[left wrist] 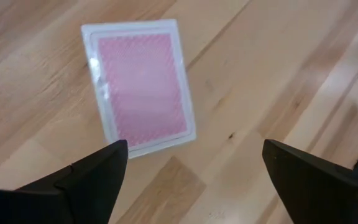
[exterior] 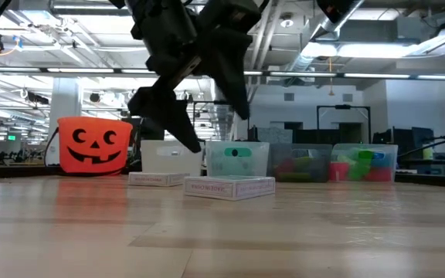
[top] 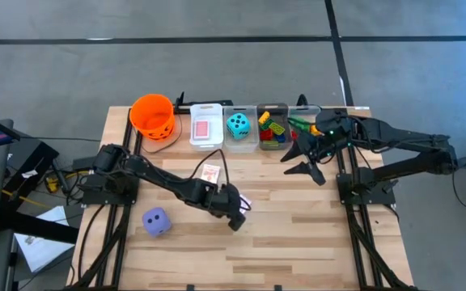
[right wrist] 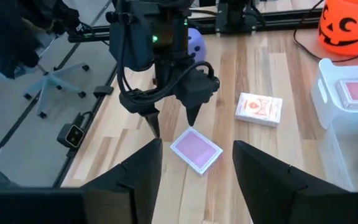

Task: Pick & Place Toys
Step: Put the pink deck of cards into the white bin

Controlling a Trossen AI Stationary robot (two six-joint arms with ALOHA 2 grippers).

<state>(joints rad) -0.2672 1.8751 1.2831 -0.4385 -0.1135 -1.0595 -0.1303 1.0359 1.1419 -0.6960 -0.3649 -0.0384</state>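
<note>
Left gripper (right wrist: 171, 119) is held open and empty just above a pink-backed card deck (left wrist: 142, 84) lying flat on the table (top: 298, 234). Being light, stiff and slick, the deck is best pinched across its long edges; right gripper (top: 307, 160), partly open, waits near the bins

My left gripper (top: 235, 212) hangs mid-table near a card box (top: 210, 172); my right gripper (top: 304, 159) sits beside the brick bin (top: 272, 127). A purple die (top: 155, 221) lies apart.
</note>
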